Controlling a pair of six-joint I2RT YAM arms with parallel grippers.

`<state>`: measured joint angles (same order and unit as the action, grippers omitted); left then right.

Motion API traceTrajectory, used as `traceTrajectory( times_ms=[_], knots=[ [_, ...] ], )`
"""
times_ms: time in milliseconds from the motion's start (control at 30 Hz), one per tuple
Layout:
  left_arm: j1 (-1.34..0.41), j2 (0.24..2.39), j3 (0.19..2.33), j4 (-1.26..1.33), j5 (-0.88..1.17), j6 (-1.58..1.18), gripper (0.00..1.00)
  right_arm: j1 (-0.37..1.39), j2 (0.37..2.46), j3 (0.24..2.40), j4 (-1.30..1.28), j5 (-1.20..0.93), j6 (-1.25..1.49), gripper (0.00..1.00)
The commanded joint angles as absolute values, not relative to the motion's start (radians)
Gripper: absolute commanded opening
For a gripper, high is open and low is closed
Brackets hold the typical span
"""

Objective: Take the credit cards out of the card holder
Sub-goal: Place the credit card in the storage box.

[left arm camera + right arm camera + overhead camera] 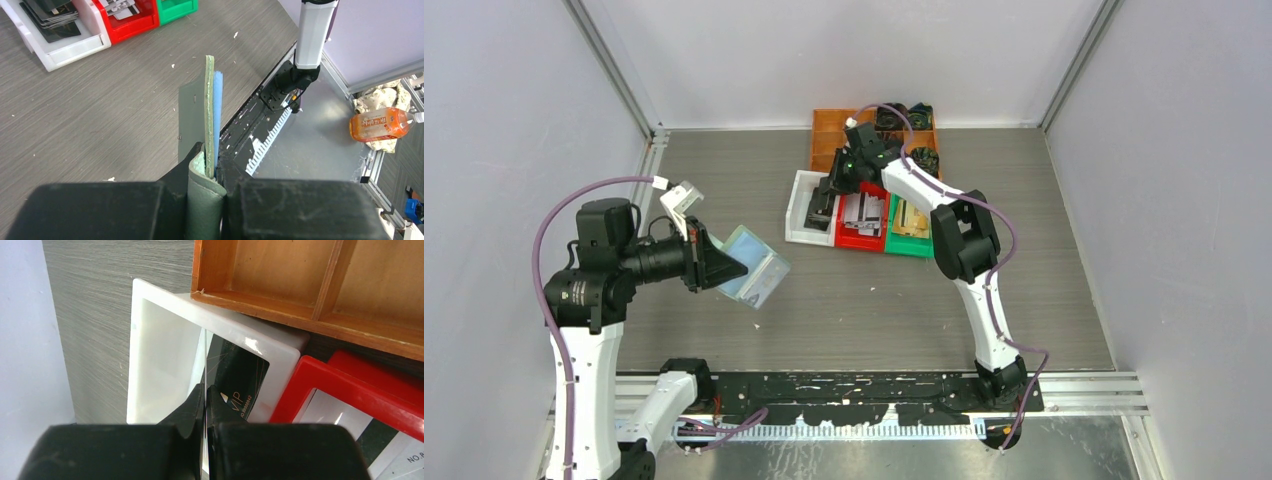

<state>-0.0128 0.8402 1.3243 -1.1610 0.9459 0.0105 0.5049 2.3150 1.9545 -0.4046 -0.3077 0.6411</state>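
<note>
The left claw (707, 262) is squeezing tight on the small, flat, pale green folding card holder (756, 267). It is holding the card holder up in the air, over the left side of the grey wood-look worktop (874, 300). In the left wrist view the card holder is standing on its edge between the black fingers (280, 210). Its light blue clear pockets (217, 110) are showing along one side.

Farther back, three plastic bins are sitting side by side in a row: a white bin (795, 220), a red bin (859, 244) and a green bin (907, 251). The right claw (205, 392) is hanging over the white bin. It is pinched shut on a thin card (205, 355). The thin card is turned edge-on, so I cannot tell its colour. Under it, a black credit card (240, 380) with "VIP" on it is lying flat in the white bin. Silvery-white cards (864, 212) are lying in the red bin, and gold-tan cards (911, 220) are lying in the green bin.

Behind the bins, an orange wooden tray (832, 135) with little compartments is sitting right up against the white bin. Dark bundles (923, 158) are sitting in its far right compartments.
</note>
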Motion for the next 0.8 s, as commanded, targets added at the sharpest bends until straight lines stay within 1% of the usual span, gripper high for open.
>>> traceTrajectory(
  times_ms=[0,233,367,433,500,633,667,700,767],
  knots=[
    [-0.008,0.837,1.356,-1.152,0.983,0.035,0.00,0.501,2.295,1.988,-0.350,-0.292,0.627,0.01],
    [-0.008,0.842,1.361,-1.154,0.983,0.039,0.00,0.500,2.294,1.993,-0.359,-0.320,0.630,0.01],
    [-0.008,0.849,1.368,-1.156,0.985,0.041,0.00,0.502,2.278,1.976,-0.358,-0.317,0.631,0.15],
    [-0.008,0.853,1.373,-1.160,0.985,0.041,0.00,0.501,2.260,1.963,-0.359,-0.302,0.625,0.17],
    [-0.008,0.856,1.381,-1.164,0.986,0.044,0.00,0.501,2.239,1.941,-0.353,-0.285,0.620,0.21],
    [-0.008,0.858,1.393,-1.166,0.986,0.046,0.00,0.501,2.190,1.902,-0.348,-0.238,0.611,0.21],
    [-0.008,0.858,1.397,-1.166,0.988,0.045,0.00,0.501,2.176,1.888,-0.343,-0.223,0.611,0.25],
    [-0.008,0.860,1.396,-1.165,0.989,0.046,0.00,0.500,2.162,1.879,-0.337,-0.214,0.611,0.27],
    [-0.008,0.861,1.399,-1.166,0.991,0.045,0.00,0.501,2.132,1.865,-0.337,-0.190,0.611,0.27]
  ],
)
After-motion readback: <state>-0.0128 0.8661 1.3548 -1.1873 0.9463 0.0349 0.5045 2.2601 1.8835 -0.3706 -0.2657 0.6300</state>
